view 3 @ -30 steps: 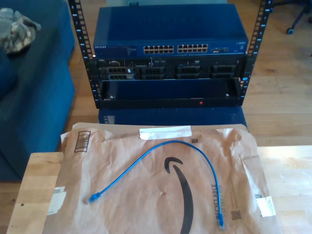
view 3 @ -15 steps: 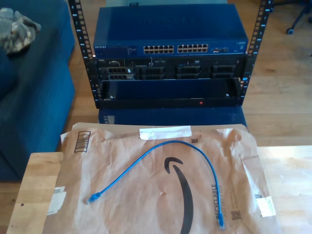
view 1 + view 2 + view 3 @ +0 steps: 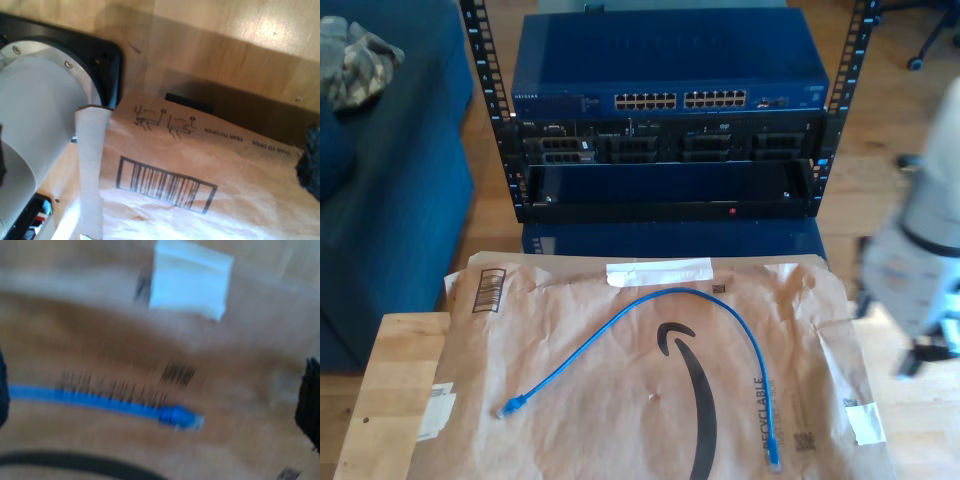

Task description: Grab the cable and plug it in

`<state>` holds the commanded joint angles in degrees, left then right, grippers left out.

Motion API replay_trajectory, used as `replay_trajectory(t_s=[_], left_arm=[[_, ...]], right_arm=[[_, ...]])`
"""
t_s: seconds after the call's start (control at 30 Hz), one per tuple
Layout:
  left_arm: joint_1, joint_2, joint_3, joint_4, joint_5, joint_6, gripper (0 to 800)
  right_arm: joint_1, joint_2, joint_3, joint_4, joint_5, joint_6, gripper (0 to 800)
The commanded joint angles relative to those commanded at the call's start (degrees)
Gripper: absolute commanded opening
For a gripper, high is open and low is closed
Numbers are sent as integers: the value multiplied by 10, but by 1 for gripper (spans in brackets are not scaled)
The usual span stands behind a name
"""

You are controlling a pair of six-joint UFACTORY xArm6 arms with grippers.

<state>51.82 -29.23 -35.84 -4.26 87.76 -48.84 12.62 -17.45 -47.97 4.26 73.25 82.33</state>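
The bright-blue cable [image 3: 670,297] lies in an arch on a brown paper mailer [image 3: 620,400] on the wooden table. One plug [image 3: 510,405] rests toward the exterior view's left, the other plug [image 3: 775,460] near the front toward its right. In the blurred second wrist view that plug end [image 3: 182,417] lies just under my second gripper [image 3: 156,396], whose dark fingers [image 3: 311,400] stand wide apart at the picture's edges, holding nothing. My first gripper [image 3: 155,160] hovers open over the mailer's barcode [image 3: 165,185]. A blurred white arm [image 3: 925,260] stands at the exterior view's right.
Behind the table stands a rack with a blue network switch [image 3: 670,70], its port rows [image 3: 680,100] facing the table, and more gear below. A white label [image 3: 190,277] sticks to the mailer. A blue sofa [image 3: 390,200] fills the exterior view's left. A white arm base [image 3: 40,115] sits beside the mailer.
A blurred white arm has come into the exterior view's right side. The cable and mailer lie as before.
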Motion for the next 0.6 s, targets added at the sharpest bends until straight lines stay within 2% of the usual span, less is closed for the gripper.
replay_trajectory(t_s=[0.17,0.23,0.4,0.6], left_arm=[[-12,15,-11,-13,0,-7,800],[-14,18,-12,-18,-1,-10,800],[-17,36,-22,-24,-1,-15,800],[-18,52,-22,-25,-13,-18,800]], right_arm=[[95,59,-32,7,-12,12,794],[129,93,-48,15,-50,13,794],[194,204,-124,15,-107,31,796],[247,302,-193,17,-161,35,794]])
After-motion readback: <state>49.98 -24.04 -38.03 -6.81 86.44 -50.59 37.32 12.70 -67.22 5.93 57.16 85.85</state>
